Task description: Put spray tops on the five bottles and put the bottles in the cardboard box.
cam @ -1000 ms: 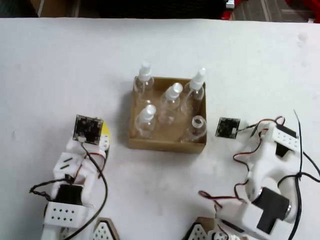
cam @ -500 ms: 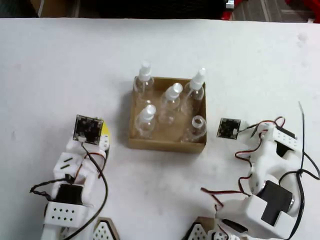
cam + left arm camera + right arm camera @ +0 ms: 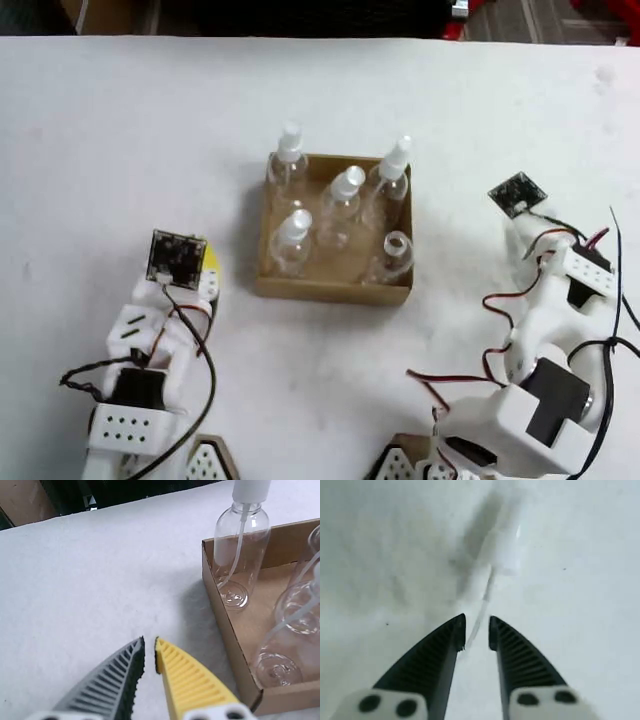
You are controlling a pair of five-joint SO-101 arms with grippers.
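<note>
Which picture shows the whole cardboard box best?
The high view: it looks down on the whole cardboard box, all four edges, with five bottles standing inside. The left wrist view catches one side wall and part of the floor. The right wrist view faces a loose spray top on the table instead.

Robotics workbench: white table [image 3: 120, 120] carrying two bare-wired arms [image 3: 150, 360].

Ahead of the left tool [image 3: 149, 647] the counter [image 3: 75, 580] lies bare. To its right, the cardboard box [image 3: 225, 625] wall and the standing bottles [image 3: 240, 545] block passage. Just ahead of the right tool [image 3: 476, 630] lies a spray top [image 3: 505, 555], with bare counter around it.
</note>
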